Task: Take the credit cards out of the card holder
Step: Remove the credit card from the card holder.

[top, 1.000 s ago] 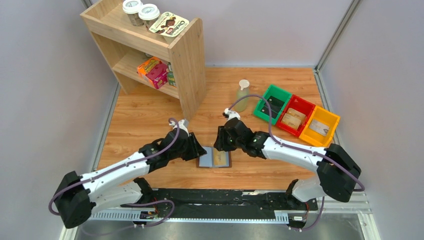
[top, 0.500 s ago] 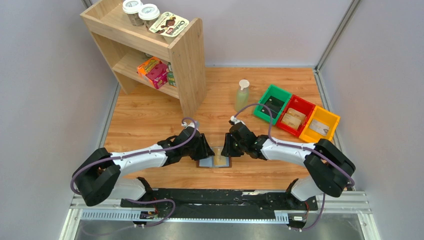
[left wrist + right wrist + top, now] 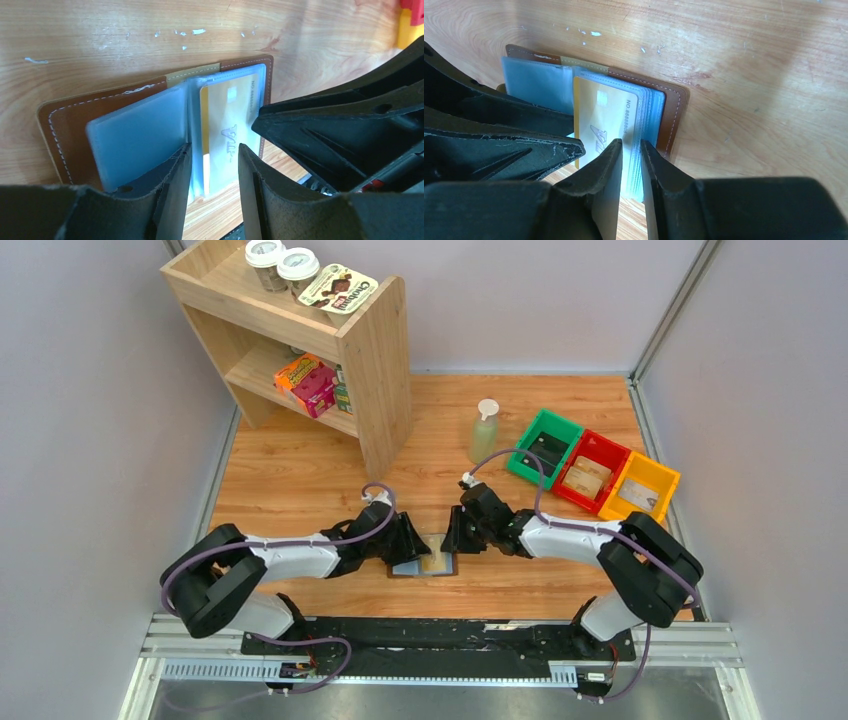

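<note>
The brown card holder [image 3: 402,570] lies open on the wooden table between both grippers, and shows in the left wrist view [image 3: 65,125] and the right wrist view [image 3: 674,110]. A tan-gold credit card [image 3: 230,115] sits in a clear sleeve on its right half [image 3: 604,115]. Other cards are hidden. My left gripper [image 3: 412,545] is open and straddles the near edge of the sleeves by the fold [image 3: 214,155]. My right gripper [image 3: 452,540] has its jaws close together around the near edge of the right sleeve stack [image 3: 630,150].
A wooden shelf [image 3: 375,370] with boxes and cups stands at the back left. A pale bottle [image 3: 484,432] stands behind the grippers. Green [image 3: 545,447], red [image 3: 590,472] and yellow [image 3: 640,492] bins holding cards sit at the right.
Both grippers have come down onto the open card holder. The left arm has stretched further right. The holder has shifted slightly left.
</note>
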